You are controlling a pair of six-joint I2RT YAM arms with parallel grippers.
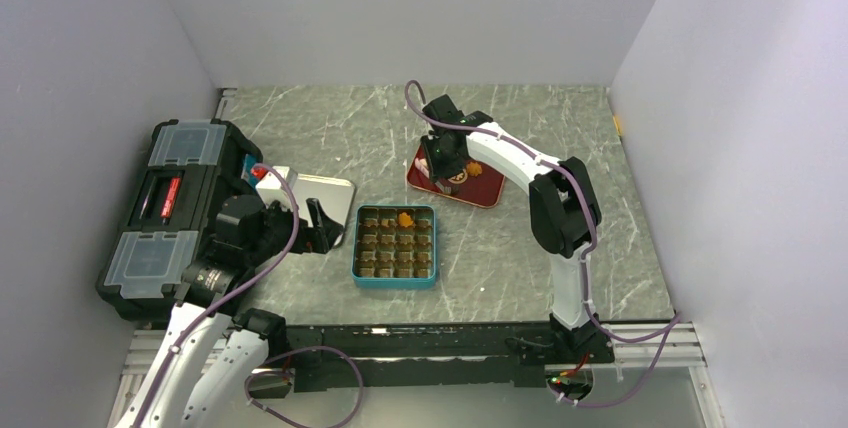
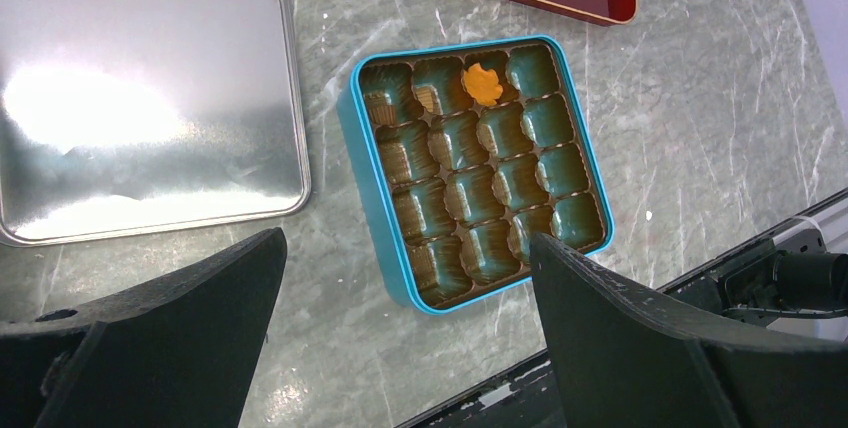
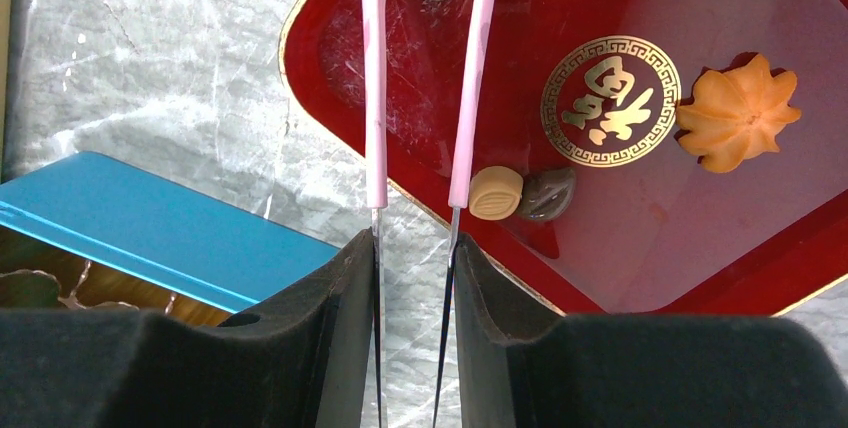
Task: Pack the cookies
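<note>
Surface (image 1: pixel 330 128): grey marbled slab filling the middle of the overhead frame. Directly on it:
- Teal tin (image 1: pixel 393 283), centre of frame, open.
- Silver lid (image 1: pixel 330 193), lying flat just left of the tin with a gap between them.
- Red tray (image 1: pixel 487 188), up and right of the tin, skewed, not touching it.
- Black toolbox (image 1: pixel 170 208), left edge.
- Small white item (image 1: pixel 272 183), between toolbox and lid. Can't ID it.

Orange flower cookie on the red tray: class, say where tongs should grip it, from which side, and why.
Best across its scalloped edge, tips in opposite notches, from above: the orange flower cookie lies flat on the red tray, sides clear.
</note>
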